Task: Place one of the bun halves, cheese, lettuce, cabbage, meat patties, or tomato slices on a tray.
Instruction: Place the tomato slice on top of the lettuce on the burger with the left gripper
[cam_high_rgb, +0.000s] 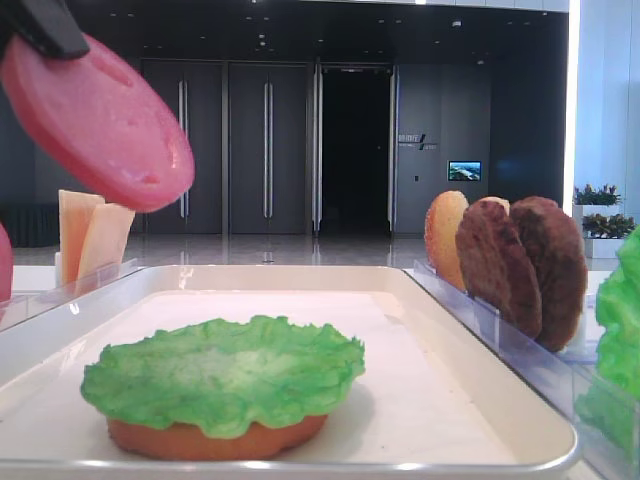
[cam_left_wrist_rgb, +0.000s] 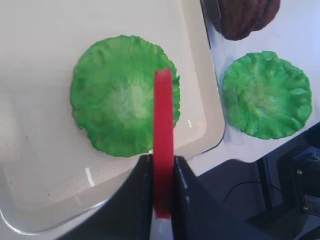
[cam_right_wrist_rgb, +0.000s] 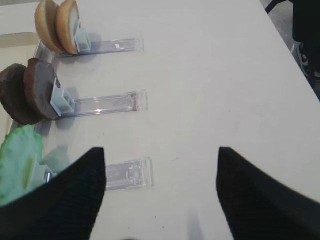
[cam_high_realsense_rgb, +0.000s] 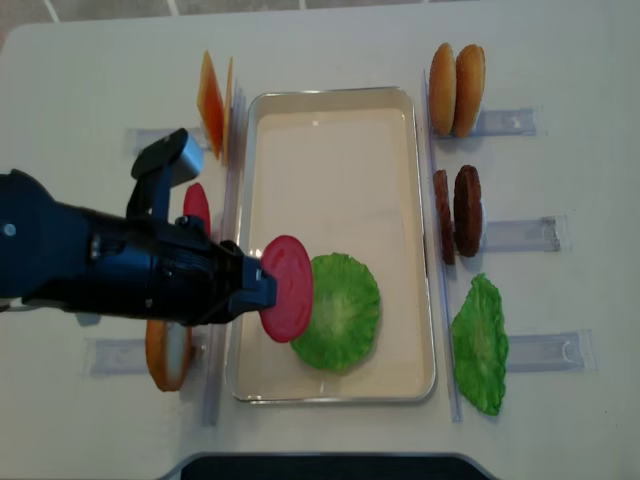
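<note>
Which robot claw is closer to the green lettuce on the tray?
Left. The left claw holds a tomato slice right beside the lettuce; the right claw is outside the tray.

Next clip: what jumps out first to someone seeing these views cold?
The red tomato slice, pinched edge-on in the left tool, hangs tilted above the tray beside the lettuce. That bright green leaf lies on a bun half in the tray. To the right, patties and buns stand on edge in clear racks.
</note>
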